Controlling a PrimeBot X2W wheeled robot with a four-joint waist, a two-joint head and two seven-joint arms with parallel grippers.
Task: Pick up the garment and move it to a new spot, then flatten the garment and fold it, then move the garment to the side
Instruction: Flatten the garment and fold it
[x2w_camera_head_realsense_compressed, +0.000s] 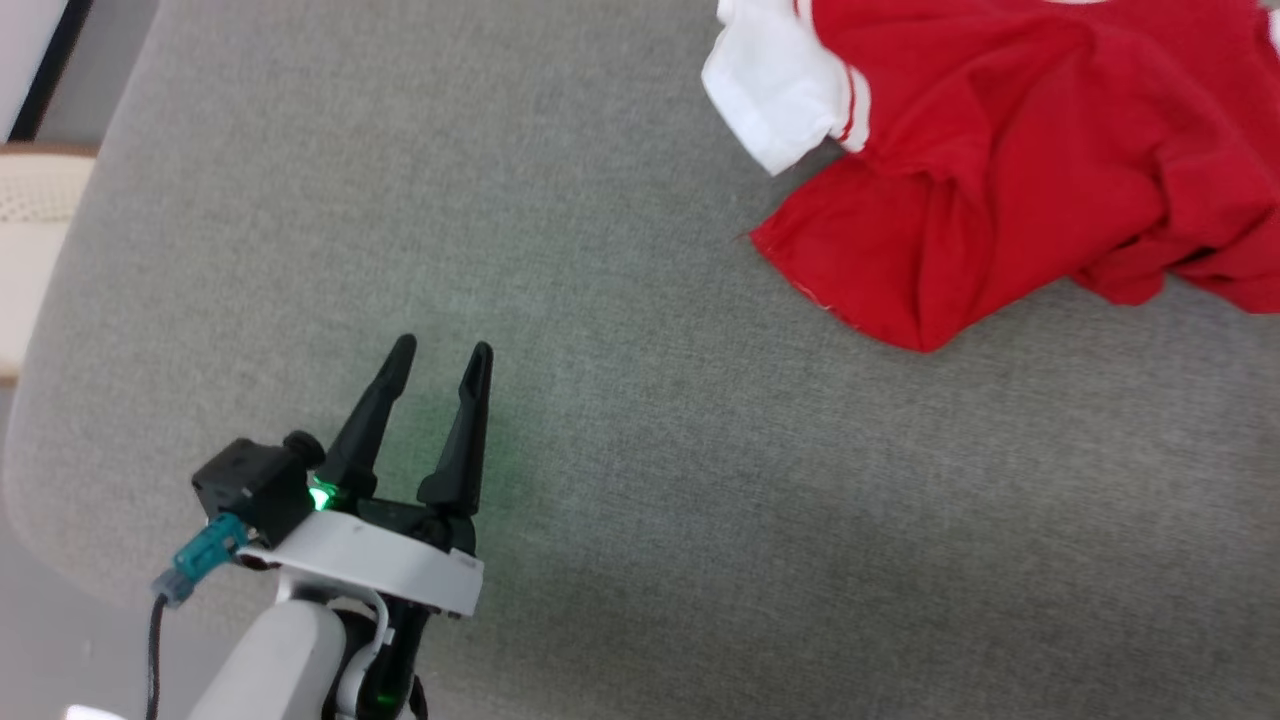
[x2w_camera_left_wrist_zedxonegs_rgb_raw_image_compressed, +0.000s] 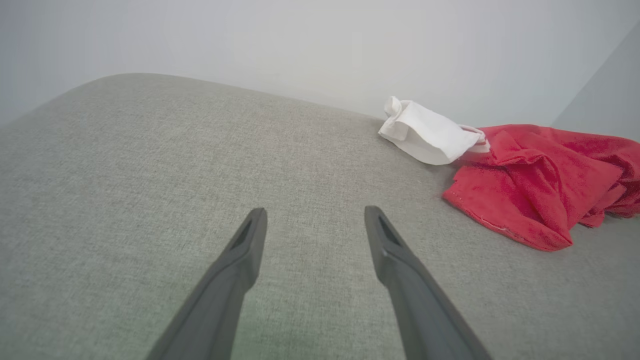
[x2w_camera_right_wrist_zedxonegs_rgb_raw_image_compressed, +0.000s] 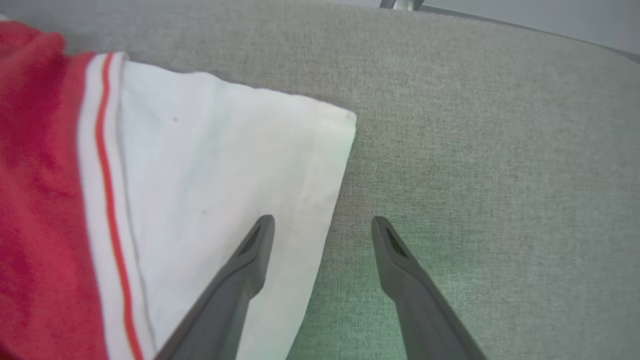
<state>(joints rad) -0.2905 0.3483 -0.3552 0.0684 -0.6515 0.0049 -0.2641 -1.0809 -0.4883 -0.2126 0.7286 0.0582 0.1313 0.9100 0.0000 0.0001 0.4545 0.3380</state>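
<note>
Grippers open, nothing held

left gripper (x2w_camera_head_realsense_compressed: 443, 348): lower left of head view, fingers spread, above grey cushion (x2w_camera_head_realsense_compressed: 640, 480).
right gripper (x2w_camera_right_wrist_zedxonegs_rgb_raw_image_compressed: 322, 220): fingers spread, one over white sleeve end (x2w_camera_right_wrist_zedxonegs_rgb_raw_image_compressed: 225, 150), other over cushion.
garment (x2w_camera_head_realsense_compressed: 1010, 150): red, crumpled, upper right of head view, well apart from left gripper.

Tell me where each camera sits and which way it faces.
Head view: on the robot's head, looking down at the grey cushion; left gripper open lower left.
Left wrist view: on the left arm, looking along its fingers toward the garment.
Right wrist view: on the right arm; right gripper open at the edge of the white sleeve.
Shared: all show garment and cushion.
</note>
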